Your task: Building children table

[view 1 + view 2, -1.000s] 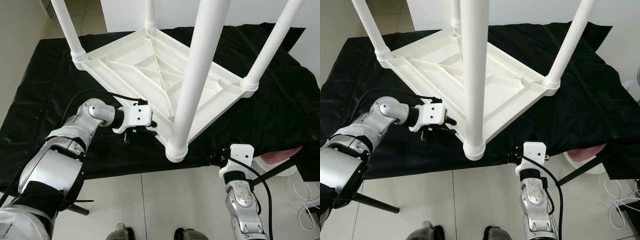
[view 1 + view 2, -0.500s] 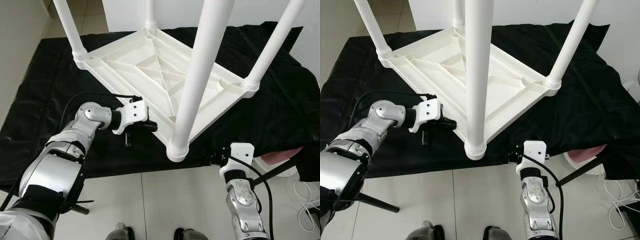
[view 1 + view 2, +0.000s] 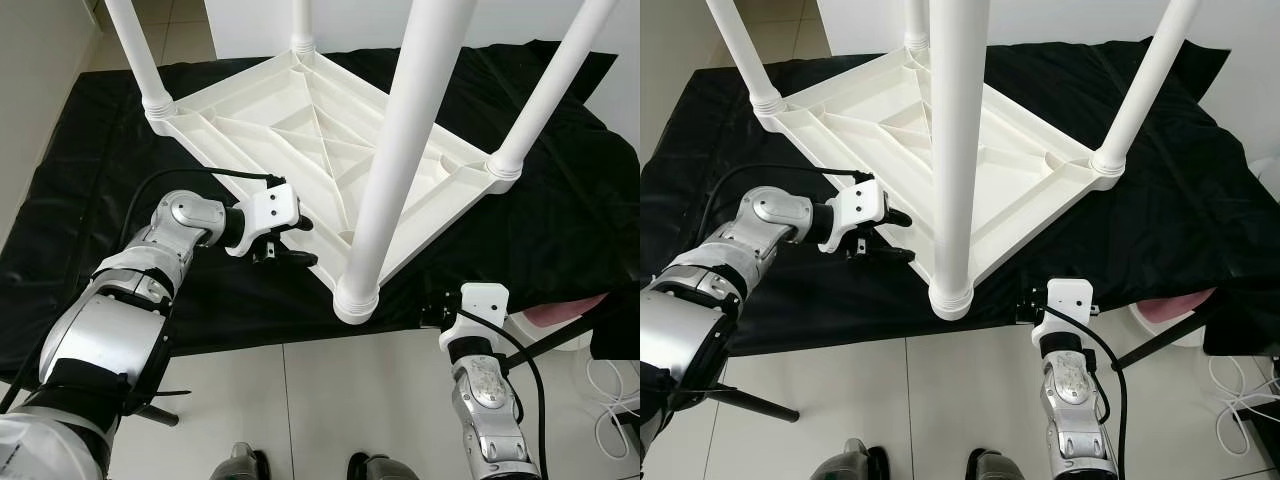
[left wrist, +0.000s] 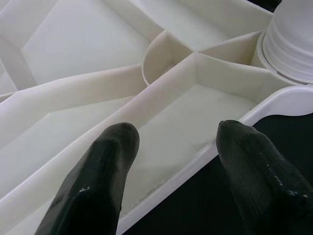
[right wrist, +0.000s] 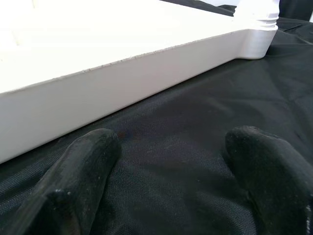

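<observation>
- While it lies upside down on a black cloth (image 3: 90, 190), the white children's table (image 3: 300, 130) has its ribbed underside facing up and four round white legs rising from its corners.
- Nearest the robot, one leg (image 3: 395, 170) stands in a ringed socket (image 3: 356, 298) at the table's near corner, which reaches close to the cloth's front edge.
- At the table's near-left edge, a little way from that socket, the left gripper (image 3: 890, 236) has come in from the side on a bent silver arm.
- Its two black fingers (image 4: 105, 161) are spread apart and straddle the table's rim: one lies over a ribbed compartment of the underside, the other (image 4: 254, 161) over the black cloth outside the edge.
- To the right of the table's near corner, at the cloth's front edge, the right gripper (image 5: 171, 161) sits low, its white wrist block (image 3: 482, 300) just off the socket's right side.
- Its fingers (image 5: 83, 166) are also spread wide, with cloth between them, and point at the table's flat side wall without touching it.
- Beside the right wrist, right of the table's near corner, something pink (image 3: 558, 312) shows under the cloth.
- Pale floor tiles (image 3: 320, 410) lie below the cloth's front edge.
</observation>
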You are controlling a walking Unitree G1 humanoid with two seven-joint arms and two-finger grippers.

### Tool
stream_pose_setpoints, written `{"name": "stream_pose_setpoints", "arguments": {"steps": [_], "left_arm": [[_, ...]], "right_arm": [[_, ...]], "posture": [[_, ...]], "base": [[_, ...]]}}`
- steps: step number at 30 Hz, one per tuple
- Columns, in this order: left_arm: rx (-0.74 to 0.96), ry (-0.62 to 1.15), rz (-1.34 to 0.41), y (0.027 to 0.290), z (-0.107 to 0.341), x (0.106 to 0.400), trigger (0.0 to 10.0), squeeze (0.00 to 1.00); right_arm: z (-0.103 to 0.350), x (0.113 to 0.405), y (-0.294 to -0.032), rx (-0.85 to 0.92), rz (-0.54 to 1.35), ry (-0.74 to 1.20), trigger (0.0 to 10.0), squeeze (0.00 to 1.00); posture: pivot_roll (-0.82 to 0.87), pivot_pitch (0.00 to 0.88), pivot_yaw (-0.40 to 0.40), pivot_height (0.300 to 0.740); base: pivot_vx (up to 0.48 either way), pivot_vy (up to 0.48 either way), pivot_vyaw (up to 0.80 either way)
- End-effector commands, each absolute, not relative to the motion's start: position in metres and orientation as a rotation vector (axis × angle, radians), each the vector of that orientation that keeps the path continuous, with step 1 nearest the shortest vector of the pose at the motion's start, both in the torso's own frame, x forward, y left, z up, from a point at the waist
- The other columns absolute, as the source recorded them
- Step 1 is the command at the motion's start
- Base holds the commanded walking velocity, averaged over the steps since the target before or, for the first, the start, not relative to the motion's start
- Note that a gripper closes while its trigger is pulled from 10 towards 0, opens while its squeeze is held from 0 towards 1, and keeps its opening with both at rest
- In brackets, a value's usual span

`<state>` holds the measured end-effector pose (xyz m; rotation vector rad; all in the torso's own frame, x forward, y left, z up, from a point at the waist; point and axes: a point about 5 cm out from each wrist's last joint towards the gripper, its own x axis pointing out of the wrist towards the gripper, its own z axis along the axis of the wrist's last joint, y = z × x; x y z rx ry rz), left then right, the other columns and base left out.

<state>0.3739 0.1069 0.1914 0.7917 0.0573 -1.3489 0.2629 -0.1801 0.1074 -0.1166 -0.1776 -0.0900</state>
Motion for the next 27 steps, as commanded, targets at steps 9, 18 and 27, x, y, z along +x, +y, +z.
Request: {"name": "stream_pose_setpoints", "arguments": {"steps": [9,18,27], "left_arm": [[0.739,0.179,-1.483,0.117,0.192,0.370,10.0,0.00],[0.712,0.141,-1.521,0.124,0.202,0.368,10.0,0.00],[0.711,0.127,-1.546,0.125,0.200,0.366,10.0,1.00]], "right_arm": [[0.097,0.258,-0.182,-0.118,-0.107,-0.131,10.0,0.00],[0.097,0.260,-0.178,-0.116,-0.093,-0.130,10.0,0.00],[0.097,0.263,-0.178,-0.116,-0.082,-0.130,10.0,0.00]], "posture": [[-0.04,0.158,0.074,0.740],[-0.03,0.145,0.059,0.740],[-0.03,0.137,0.050,0.740]], "base": [[0.000,0.000,0.00],[0.000,0.000,0.00],[0.000,0.000,0.00]]}}
